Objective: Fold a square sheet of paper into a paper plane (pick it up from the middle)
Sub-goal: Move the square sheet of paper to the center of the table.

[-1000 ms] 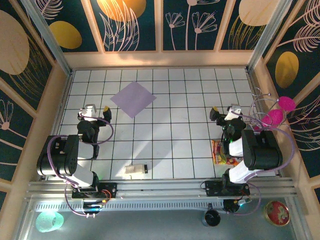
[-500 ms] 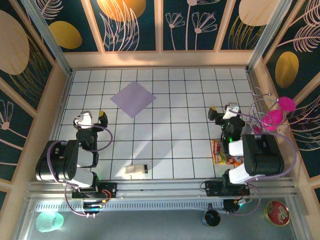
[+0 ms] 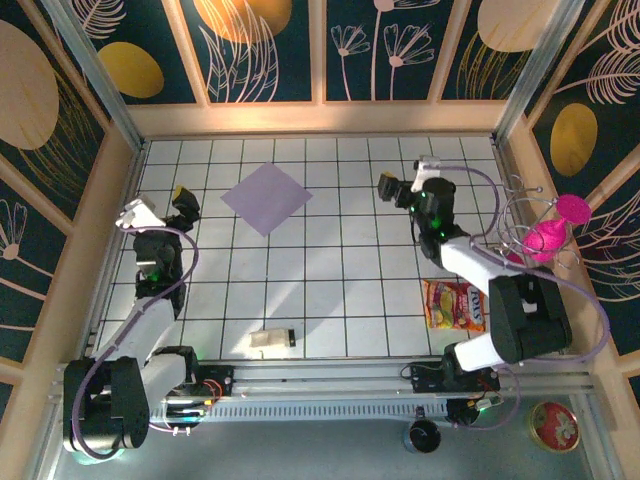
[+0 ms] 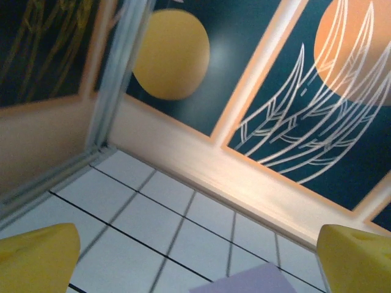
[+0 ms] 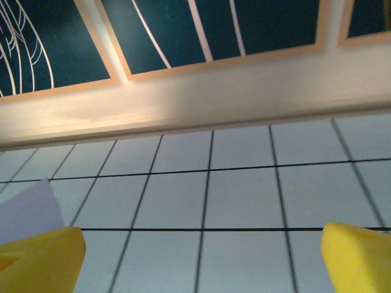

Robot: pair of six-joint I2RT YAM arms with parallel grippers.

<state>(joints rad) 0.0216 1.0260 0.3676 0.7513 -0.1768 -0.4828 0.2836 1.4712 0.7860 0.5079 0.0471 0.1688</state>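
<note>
The square sheet of paper lies flat on the tiled floor, turned like a diamond, pale lilac and unfolded. My left gripper hovers to its left, open, with nothing between its fingers. In the left wrist view the yellow fingertips stand wide apart and a corner of the sheet of paper shows low between them. My right gripper is to the right of the sheet, open and empty. In the right wrist view the paper's edge peeks in above the left fingertip.
A red-yellow snack packet lies near the right arm's base. A small white block with a black end sits at the front edge. Pink objects stand in a wire rack against the inside of the right wall. Wooden walls ring the tiled floor.
Both arms have stretched out from near their bases. The left gripper went further back and left, the right gripper further back and left, closer to the paper. The paper has not moved.
</note>
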